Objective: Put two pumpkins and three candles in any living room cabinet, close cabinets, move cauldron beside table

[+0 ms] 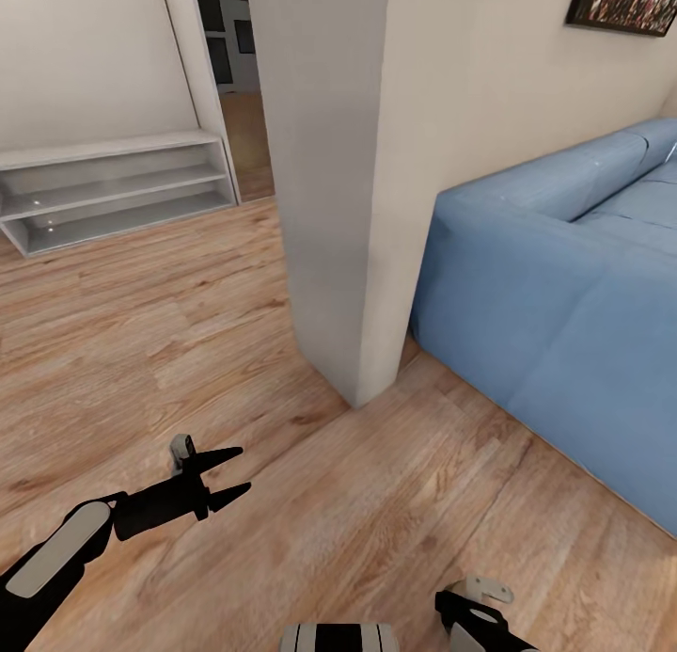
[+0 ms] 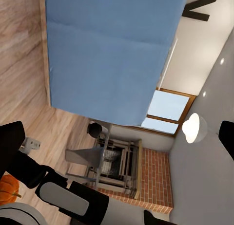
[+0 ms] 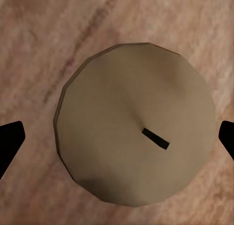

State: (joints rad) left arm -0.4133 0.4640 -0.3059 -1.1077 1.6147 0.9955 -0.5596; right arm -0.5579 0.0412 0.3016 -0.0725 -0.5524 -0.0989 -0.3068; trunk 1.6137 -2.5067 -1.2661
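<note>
A beige candle (image 3: 134, 125) with a short black wick stands on the wood floor, seen from straight above in the right wrist view. My right gripper (image 3: 117, 137) hangs open over it, one black fingertip (image 3: 9, 140) on each side and apart from the wax. The head view catches this gripper (image 1: 470, 610) at the bottom edge. My left gripper (image 1: 243, 471) is open and empty above bare floor. An orange pumpkin (image 2: 7, 188) peeks in at the edge of the left wrist view. The cabinet is out of view, but a table shows past the sofa, with a dark round pot, likely the cauldron, by it.
A wall corner (image 1: 343, 257) juts out straight ahead, with a blue sofa (image 1: 564, 294) to its right. White open shelving (image 1: 113, 186) stands at the back left beside a doorway. A brick fireplace (image 2: 122, 166) with a small dark object beside it appears past the sofa.
</note>
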